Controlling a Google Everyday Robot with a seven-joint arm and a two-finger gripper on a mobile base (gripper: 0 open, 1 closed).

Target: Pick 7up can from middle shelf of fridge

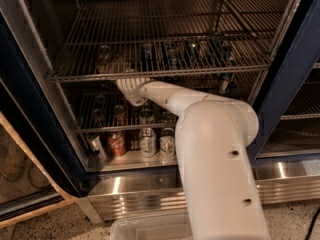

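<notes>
The fridge (35, 109) stands open with a dark blue frame and several wire racks. My gripper (125, 84) reaches in from the white arm (215, 149), just under the front rail of the upper rack (200, 70) and above the middle shelf (95, 129). Its tips are hidden behind the rail. A pale silvery can, likely the 7up can (106, 58), shows through the upper rods just up and left of the gripper. I cannot tell whether the gripper touches it.
Several dark cans (172, 54) show through the upper rods to the right. A red can (117, 144) and two silver-green cans (148, 142) stand on the fridge floor. The ribbed steel base panel (130, 194) lies below. A clear plastic bin (150, 229) is at the arm's foot.
</notes>
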